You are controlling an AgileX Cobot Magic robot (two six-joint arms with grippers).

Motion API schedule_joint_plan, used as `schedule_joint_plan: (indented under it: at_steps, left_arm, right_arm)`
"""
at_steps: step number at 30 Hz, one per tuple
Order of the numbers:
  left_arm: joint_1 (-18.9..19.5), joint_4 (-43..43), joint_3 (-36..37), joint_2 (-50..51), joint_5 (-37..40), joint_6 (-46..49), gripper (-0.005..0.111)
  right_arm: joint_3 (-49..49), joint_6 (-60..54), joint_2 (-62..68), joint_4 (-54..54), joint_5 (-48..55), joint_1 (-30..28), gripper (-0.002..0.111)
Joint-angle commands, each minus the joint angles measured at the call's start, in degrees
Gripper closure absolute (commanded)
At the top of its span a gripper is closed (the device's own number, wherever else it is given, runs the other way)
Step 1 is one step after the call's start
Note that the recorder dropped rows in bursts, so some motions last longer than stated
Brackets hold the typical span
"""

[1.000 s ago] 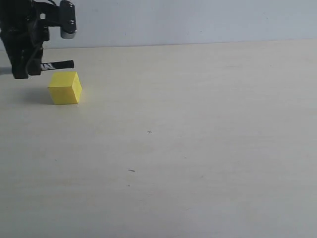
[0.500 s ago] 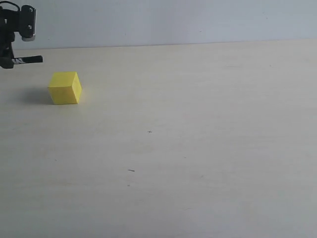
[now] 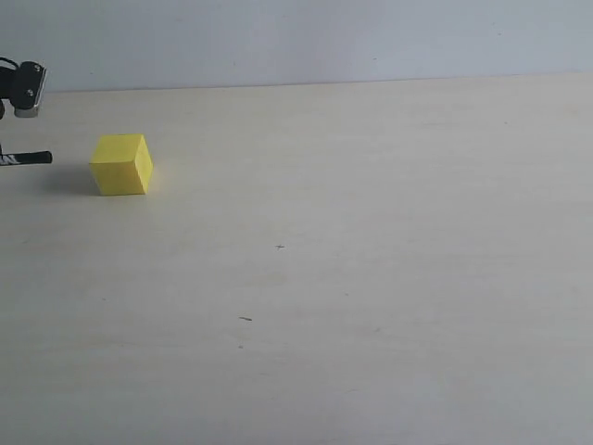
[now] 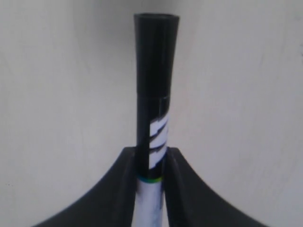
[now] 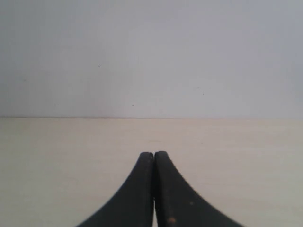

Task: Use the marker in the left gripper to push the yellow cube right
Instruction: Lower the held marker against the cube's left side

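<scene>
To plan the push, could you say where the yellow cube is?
The yellow cube sits far left in the exterior view, just right of the marker.

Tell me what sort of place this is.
Probably a robot test bench rather than a home: a pale tabletop against a plain wall, a yellow cube on it, and a marker clamped in the left pincer.

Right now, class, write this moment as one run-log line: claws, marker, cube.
left claw: shut on marker | marker: left of yellow cube, not touching | right claw: shut, empty | push: not begun
</scene>
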Motion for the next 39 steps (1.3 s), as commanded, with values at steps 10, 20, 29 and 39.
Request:
schedule_joint_plan:
  at_steps: [10, 20, 29, 39]
  left_arm:
    - [-0.1, -8.1, -5.0, 5.9, 0.9, 3.5, 0.107]
    - [-1.9, -5.1, -11.7, 10.9, 4.5, 0.0, 0.107]
    - [-4.1, -3.7, -11.9, 11.0, 5.5, -1.7, 0.107]
    - [-13.3, -0.6, -13.4, 11.0, 6.0, -3.5, 0.107]
  right_arm:
    - [0.3, 0.0, -0.3, -0.1, -0.3, 0.0, 0.108]
    - [0.3, 0.0, -0.3, -0.1, -0.3, 0.0, 0.108]
    - [0.3, 0.0, -0.3, -0.1, -0.3, 0.0, 0.108]
    - [0.3, 0.0, -0.3, -0.1, -0.3, 0.0, 0.108]
